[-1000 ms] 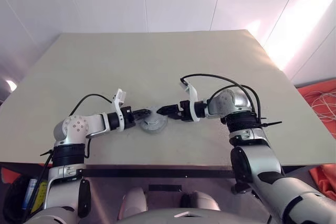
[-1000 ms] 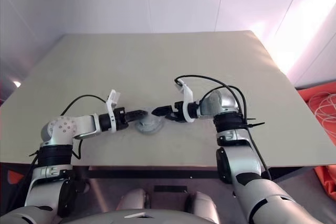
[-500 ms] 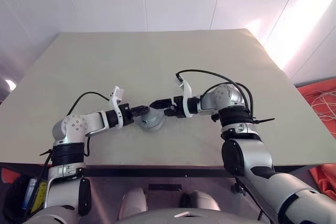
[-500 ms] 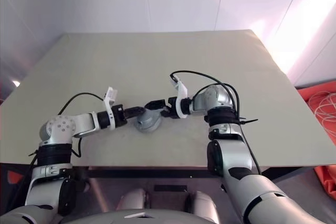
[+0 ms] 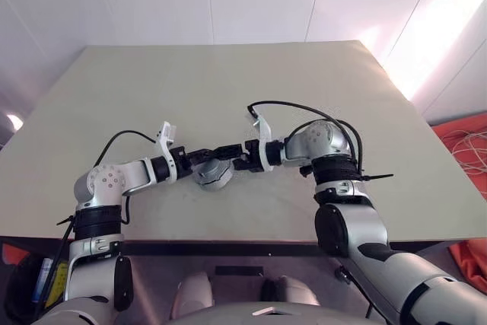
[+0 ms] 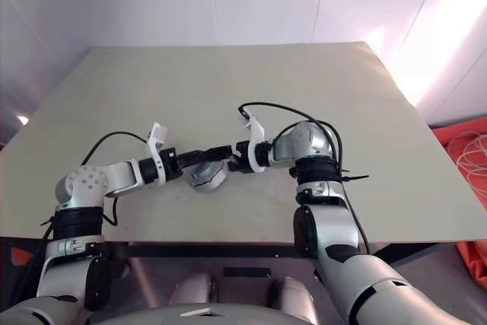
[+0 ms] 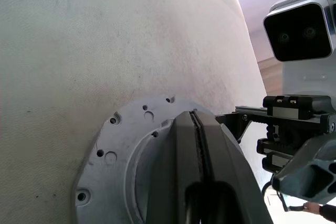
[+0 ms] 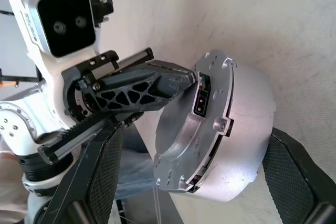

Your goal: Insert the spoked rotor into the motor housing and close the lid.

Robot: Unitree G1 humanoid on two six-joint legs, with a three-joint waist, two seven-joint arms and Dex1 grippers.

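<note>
In the left eye view, the two arms meet over the beige table. The shallow round grey metal motor housing hangs tilted between them, just above the tabletop. The left gripper lies against its upper edge with its fingers pressed together. The right gripper reaches in from the other side.

In the left wrist view, the shut black fingers rest on the housing's flat drilled face.

In the right wrist view, the right gripper's fingers stand wide apart, flanking the housing and its plain rounded grey lid, standing edge-on, without clearly touching.
</note>
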